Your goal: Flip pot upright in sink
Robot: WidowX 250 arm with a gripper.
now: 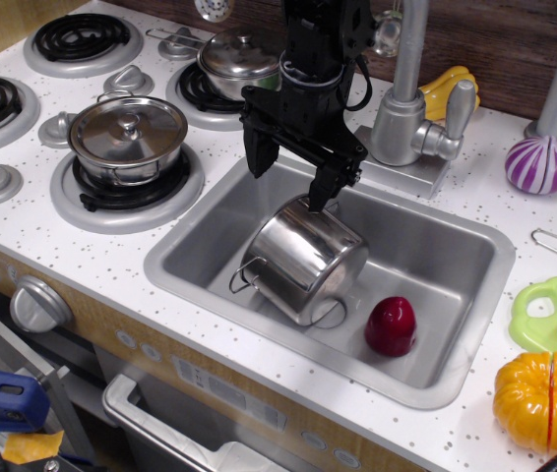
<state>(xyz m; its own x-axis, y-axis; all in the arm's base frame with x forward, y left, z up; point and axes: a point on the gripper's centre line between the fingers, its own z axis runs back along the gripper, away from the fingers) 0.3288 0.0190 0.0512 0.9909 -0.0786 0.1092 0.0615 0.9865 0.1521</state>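
1. Gripper (291, 178): jaws spread, poised over the sink (456, 379), one finger above the pot.
2. Pot (303, 261): tilted in the sink's left half, beside a red toy (392, 326).

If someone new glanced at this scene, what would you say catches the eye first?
Probably the shiny pot, lying tilted in the middle of the grey sink, with the black gripper open just above it, one finger over its upper edge. Next, the dark red toy on the sink floor to the right of the pot.
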